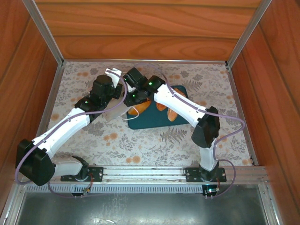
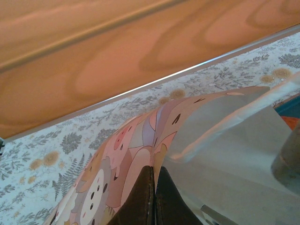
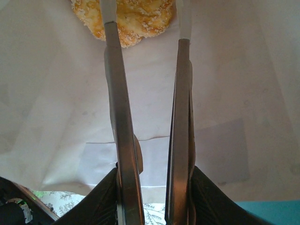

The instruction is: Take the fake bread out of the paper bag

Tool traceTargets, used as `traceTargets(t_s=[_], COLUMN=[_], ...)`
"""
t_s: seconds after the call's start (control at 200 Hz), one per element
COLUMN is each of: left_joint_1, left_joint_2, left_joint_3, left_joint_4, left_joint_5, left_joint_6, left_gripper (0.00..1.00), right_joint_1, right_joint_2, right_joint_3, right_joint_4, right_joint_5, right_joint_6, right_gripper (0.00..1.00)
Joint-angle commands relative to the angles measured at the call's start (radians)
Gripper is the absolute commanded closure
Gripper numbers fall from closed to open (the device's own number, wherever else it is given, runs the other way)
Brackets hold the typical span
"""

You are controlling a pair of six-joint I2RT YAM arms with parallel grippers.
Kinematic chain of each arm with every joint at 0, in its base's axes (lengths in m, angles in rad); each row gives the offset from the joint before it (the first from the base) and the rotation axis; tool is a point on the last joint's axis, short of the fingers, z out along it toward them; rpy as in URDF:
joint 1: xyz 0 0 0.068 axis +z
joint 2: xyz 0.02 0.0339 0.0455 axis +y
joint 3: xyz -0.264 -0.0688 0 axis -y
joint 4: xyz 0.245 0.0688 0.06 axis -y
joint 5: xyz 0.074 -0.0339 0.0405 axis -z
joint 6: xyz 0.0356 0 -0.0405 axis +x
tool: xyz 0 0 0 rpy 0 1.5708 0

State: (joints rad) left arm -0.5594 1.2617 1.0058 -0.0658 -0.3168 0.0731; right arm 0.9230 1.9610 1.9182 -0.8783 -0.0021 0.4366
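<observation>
- Left gripper (image 2: 153,199): 2 dark fingers pressed together, pinching the rim of the paper bag (image 2: 225,145).
- Paper bag: mouth held open. The outside is printed with pastel cartoon animals and the inside is plain white. 1 white loop handle (image 2: 234,123) crosses the opening.
- Right gripper (image 3: 145,9): reaching inside the bag, fingers apart, tips flanking 1 piece of fake bread (image 3: 145,23). This is a golden, seeded roll lying deep in the bag. Whether the fingers touch it cannot be told.
- Teal tray (image 1: 159,123): just right of the bag on the floral table (image 1: 140,150). It carries further orange-gold pieces (image 1: 176,115), partly under the right arm.
</observation>
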Motion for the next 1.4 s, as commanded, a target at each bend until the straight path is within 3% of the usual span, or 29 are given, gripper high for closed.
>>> traceTargets(t_s=[0.0,0.435,0.73,1.394], left_joint_1=[-0.004,-0.002,-0.002,0.021], left_joint_2=[-0.025,-0.027,-0.029,-0.056], left_joint_3=[0.009,0.025,0.021,0.022], left_joint_4=[0.022,0.021,0.021,0.021], left_joint_5=[0.0,0.012,0.023,0.029], left_joint_6=[-0.012,-0.016,-0.018,-0.015], left_gripper=[1.0,1.0,1.0,1.0], right_joint_1=[0.006,0.01,0.012,0.013], right_joint_2=[-0.018,-0.025,0.026,0.032], right_joint_3=[-0.03,-0.091,-0.037,-0.051], right_joint_4=[0.048,0.084,0.094,0.022], right_joint_5=[0.011,-0.006,-0.048,0.0], right_joint_6=[0.007,-0.033,-0.048,-0.033], right_gripper=[0.63,0.61,0.61,0.64])
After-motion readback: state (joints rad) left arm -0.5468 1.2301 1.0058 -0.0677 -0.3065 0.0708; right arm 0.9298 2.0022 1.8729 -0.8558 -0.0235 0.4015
